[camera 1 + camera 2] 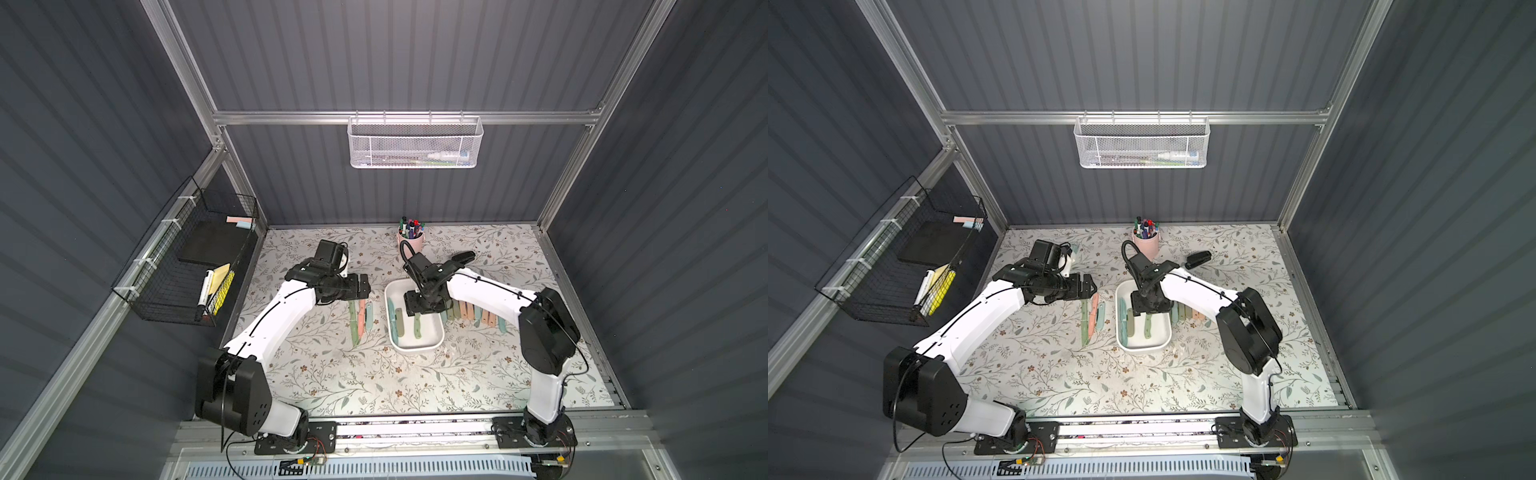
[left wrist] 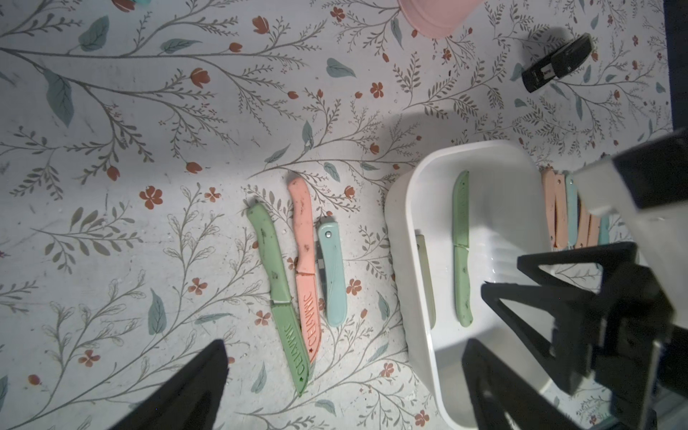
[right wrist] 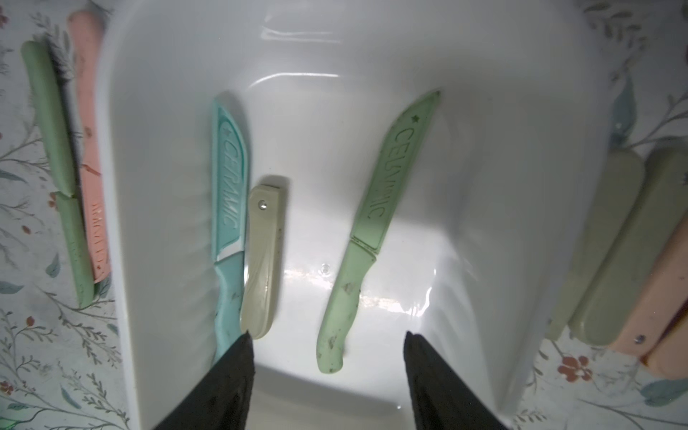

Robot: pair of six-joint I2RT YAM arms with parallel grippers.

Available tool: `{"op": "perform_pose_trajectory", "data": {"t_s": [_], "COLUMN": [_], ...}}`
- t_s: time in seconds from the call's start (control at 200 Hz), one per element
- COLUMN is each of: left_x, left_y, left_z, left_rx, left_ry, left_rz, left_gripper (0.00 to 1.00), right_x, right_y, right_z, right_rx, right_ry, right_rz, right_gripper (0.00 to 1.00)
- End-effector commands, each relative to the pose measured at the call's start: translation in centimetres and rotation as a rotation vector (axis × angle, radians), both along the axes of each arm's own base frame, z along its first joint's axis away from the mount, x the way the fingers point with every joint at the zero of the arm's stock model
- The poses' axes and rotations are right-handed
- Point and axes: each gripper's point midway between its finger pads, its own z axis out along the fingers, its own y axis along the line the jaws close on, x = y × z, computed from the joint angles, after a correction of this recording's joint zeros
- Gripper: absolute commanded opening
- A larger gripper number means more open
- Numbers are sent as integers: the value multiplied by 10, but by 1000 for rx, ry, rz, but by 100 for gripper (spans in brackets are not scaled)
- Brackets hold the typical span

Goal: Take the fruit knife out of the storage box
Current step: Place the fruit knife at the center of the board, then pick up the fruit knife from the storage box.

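The white storage box (image 1: 415,348) (image 1: 1144,348) sits mid-table. Three fruit knives lie in it: a teal sheathed one (image 3: 229,186), a beige folded one (image 3: 262,257) and a green sheathed one (image 3: 372,231) (image 2: 461,253). My right gripper (image 3: 327,335) (image 1: 424,307) hangs open over the box floor, and the green knife's handle lies below its fingertips, untouched. My left gripper (image 2: 344,346) (image 1: 361,291) is open and empty above the table just left of the box. Below it lie a green knife (image 2: 277,283), a pink knife (image 2: 307,268) and a blue folded knife (image 2: 333,275).
Several folded knives (image 1: 473,316) lie in a row right of the box. A pink pen cup (image 1: 410,239) and a black stapler (image 1: 461,258) stand behind it. A black wire basket (image 1: 187,266) hangs on the left wall, a white mesh basket (image 1: 413,143) on the back rail.
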Motion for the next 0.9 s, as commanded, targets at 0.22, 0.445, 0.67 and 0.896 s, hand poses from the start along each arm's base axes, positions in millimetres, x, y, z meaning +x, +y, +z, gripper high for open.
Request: {"op": "perform_pose_trajectory", "data": {"t_s": [0.22, 0.445, 0.67, 0.896], "left_x": [-10, -9, -10, -10], "left_y": [3, 2, 4, 4], "left_z": [5, 6, 11, 11], "left_rx": [-29, -34, -32, -34], "left_ry": [-28, -29, -44, -42], "left_rz": [15, 16, 20, 23], "left_gripper": [99, 99, 99, 99], "right_x": [18, 32, 41, 40], "right_y": [-7, -4, -6, -4], "right_z": [-19, -40, -50, -64], "right_rx": [-151, -215, -222, -204], "right_ry": [0, 42, 55, 123], "right_rz": [-83, -93, -112, -115], "right_gripper": [64, 62, 61, 60]}}
